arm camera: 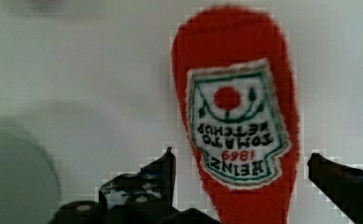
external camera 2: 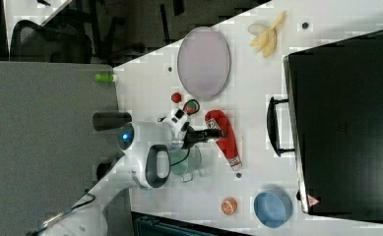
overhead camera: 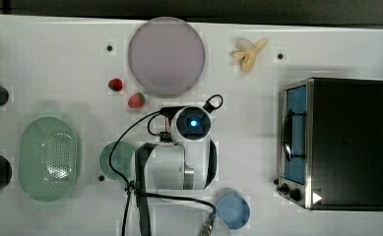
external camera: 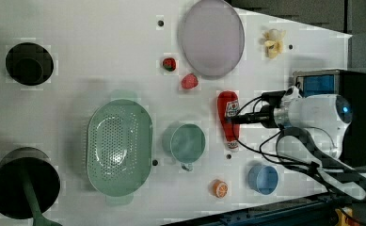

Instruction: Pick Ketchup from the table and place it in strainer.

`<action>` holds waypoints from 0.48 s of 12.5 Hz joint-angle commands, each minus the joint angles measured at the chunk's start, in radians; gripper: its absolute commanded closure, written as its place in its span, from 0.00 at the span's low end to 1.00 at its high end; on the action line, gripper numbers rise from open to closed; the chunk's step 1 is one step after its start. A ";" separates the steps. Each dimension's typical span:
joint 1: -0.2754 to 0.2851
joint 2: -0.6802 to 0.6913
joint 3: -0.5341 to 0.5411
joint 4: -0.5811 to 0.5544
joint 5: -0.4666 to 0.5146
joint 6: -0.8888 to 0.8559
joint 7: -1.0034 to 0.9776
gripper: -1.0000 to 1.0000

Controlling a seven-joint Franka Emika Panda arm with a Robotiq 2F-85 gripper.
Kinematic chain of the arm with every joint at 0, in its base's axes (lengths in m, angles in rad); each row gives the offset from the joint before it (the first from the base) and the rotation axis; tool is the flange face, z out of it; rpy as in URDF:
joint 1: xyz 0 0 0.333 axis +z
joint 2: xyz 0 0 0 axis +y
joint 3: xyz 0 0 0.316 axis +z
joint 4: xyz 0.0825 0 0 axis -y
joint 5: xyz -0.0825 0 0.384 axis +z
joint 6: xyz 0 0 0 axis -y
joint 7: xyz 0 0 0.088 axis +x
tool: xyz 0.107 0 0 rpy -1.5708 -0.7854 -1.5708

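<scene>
The white table [external camera: 77, 28] carries, on the left view's right, a black toaster oven [overhead camera: 346, 142] with a blue-lit window. A grey-lilac round plate [external camera: 212, 37] lies at the left view's top, and the pale green strainer [external camera: 119, 148] lies well to the left view's left of the bottle, dotted bottom upward. Between strainer and bottle stands a round green cup [external camera: 186, 142], the nearest thing in that gap. A blue bowl [external camera: 262, 179] and an orange slice [external camera: 220, 188] lie toward the left view's bottom; a peeled banana [external camera: 273, 42] lies at its top right; two strawberries [external camera: 189, 81] lie just beside the plate.

The Ketchup [external camera: 228, 120] lies flat on the table between cup and oven. Its long axis runs up-down in the left view, broad base toward the plate, white cap toward the blue bowl, label upward.

The gripper [arm camera: 241, 170] hangs over the bottle, fingers [arm camera: 160, 175] spread wide, one on either side of the labelled body, apart from it.
</scene>
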 commanded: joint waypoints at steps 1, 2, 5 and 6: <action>0.002 0.043 -0.001 -0.003 -0.003 0.090 -0.055 0.00; 0.004 0.062 -0.002 -0.002 -0.003 0.110 -0.054 0.00; 0.004 0.073 -0.002 -0.001 -0.003 0.147 -0.054 0.28; 0.004 0.063 -0.001 0.000 -0.003 0.146 -0.051 0.37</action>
